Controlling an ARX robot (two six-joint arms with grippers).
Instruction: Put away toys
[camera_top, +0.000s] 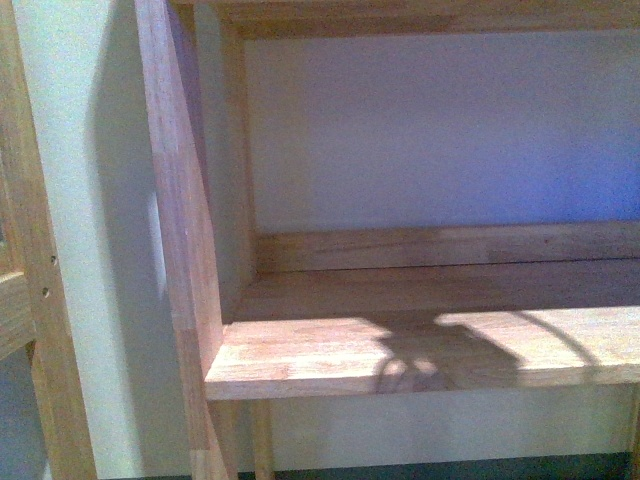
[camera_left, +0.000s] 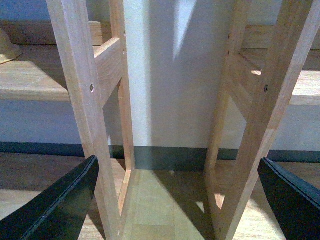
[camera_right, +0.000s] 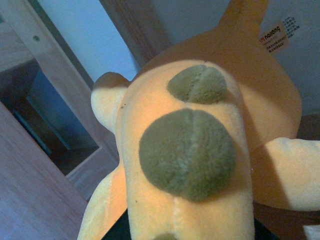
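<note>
The plush animal (camera_right: 200, 150) fills the right wrist view: orange-yellow, soft, with olive-green round patches, stubby limbs and a white printed tag (camera_right: 277, 35). My right gripper (camera_right: 187, 231) is shut on its body; only dark slivers of the fingers (camera_right: 116, 233) show under the plush. In the left wrist view my left gripper (camera_left: 185, 200) is open and holds nothing, its black fingers (camera_left: 60, 205) wide apart near the floor, facing wooden shelf legs (camera_left: 82, 100). Neither arm nor the toy shows in the front view.
A wooden shelf board (camera_top: 420, 350) lies ahead in the front view, sunlit, with a cast shadow on it; an upright side panel (camera_top: 180, 220) stands at its left. Behind the plush are wooden frame posts (camera_right: 50, 65). A pale yellow object (camera_left: 7, 47) sits on the upper of two shelf boards in the left wrist view.
</note>
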